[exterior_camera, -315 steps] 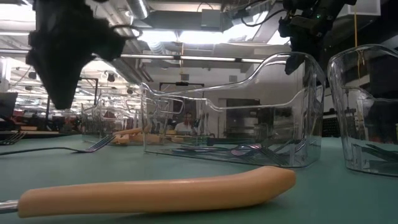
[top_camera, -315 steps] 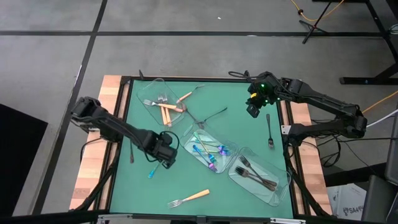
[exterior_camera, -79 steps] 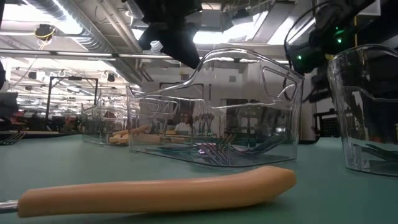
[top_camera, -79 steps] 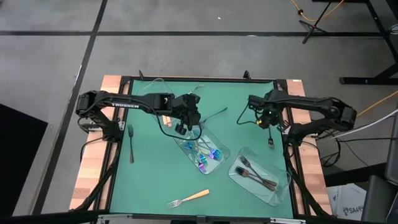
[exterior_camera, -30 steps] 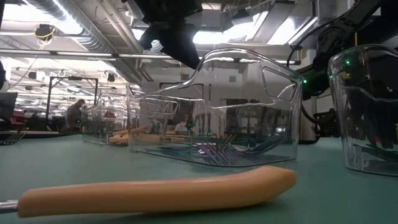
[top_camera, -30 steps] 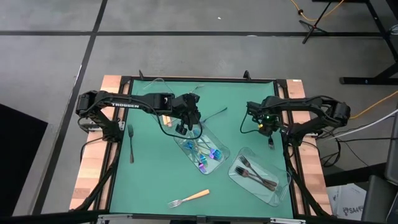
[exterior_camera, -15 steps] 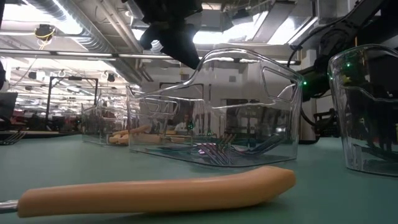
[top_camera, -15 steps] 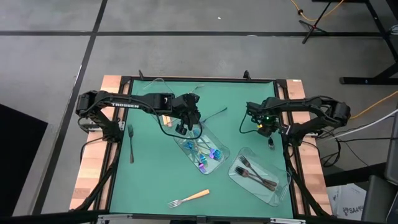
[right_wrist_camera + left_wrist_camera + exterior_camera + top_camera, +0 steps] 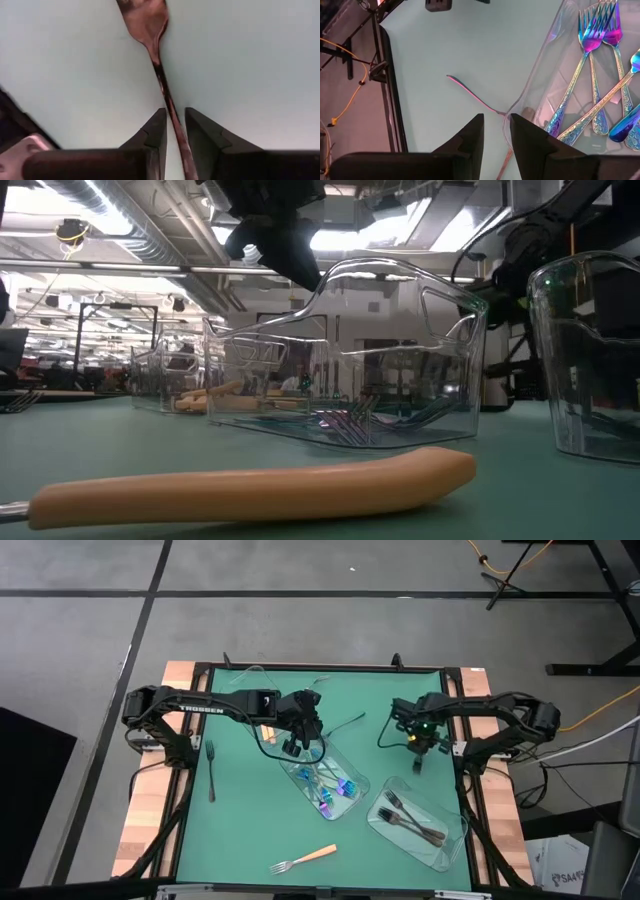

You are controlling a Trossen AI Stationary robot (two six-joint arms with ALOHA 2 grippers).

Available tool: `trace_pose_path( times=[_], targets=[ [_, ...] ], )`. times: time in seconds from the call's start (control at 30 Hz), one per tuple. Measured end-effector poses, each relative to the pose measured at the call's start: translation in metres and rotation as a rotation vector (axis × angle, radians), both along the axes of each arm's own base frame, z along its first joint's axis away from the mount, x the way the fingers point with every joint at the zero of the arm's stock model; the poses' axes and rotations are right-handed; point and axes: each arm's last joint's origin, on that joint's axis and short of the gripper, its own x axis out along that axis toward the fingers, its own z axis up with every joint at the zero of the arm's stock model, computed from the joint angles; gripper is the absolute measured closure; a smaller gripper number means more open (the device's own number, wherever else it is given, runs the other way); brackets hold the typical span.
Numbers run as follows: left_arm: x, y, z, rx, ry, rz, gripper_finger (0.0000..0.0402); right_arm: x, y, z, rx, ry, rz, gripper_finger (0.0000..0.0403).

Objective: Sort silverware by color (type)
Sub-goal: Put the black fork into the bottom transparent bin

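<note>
A large workshop or lab hall is indicated by the bare concrete floor, ceiling ducts and distant workbenches.
</note>
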Motion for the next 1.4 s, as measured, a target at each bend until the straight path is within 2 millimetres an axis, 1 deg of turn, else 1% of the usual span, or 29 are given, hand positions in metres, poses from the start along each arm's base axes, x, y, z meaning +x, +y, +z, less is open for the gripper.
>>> trace_pose_path(
  times=[0.2, 0.47, 0.67, 1.0, 1.1, 1.27, 1.33, 1.4],
  targets=[
    [0.000, 0.000, 0.000, -0.001, 0.000, 0.001, 0.0313, 0.013, -0.007, 0.004, -0.065, -0.110, -0.086, 0.0334],
    [0.000, 0.000, 0.000, -0.001, 0.000, 0.001, 0.0313, 0.014, -0.008, 0.004, -0.071, -0.121, -0.127, 0.0334],
    [0.000, 0.000, 0.000, -0.001, 0.000, 0.002, 0.0313, 0.018, -0.006, 0.004, 0.008, -0.184, -0.213, 0.0334],
    [0.000, 0.000, 0.000, -0.004, -0.003, 0.025, 0.0313, 0.021, -0.006, 0.004, 0.040, -0.216, -0.301, 0.0335],
    [-0.001, 0.001, 0.000, 0.021, 0.008, 0.057, 0.0313, 0.022, -0.007, 0.005, 0.034, -0.230, -0.301, 0.0349],
    [-0.006, 0.005, -0.004, 0.045, 0.062, 0.092, 0.0313, 0.023, -0.007, 0.005, 0.031, -0.236, -0.301, 0.0393],
    [-0.008, 0.009, -0.005, 0.033, 0.081, 0.116, 0.0313, 0.023, -0.007, 0.005, 0.032, -0.237, -0.301, 0.0399],
    [-0.011, 0.015, -0.005, 0.018, 0.094, 0.148, 0.0313, 0.023, -0.007, 0.005, 0.031, -0.239, -0.302, 0.0395]
  ],
)
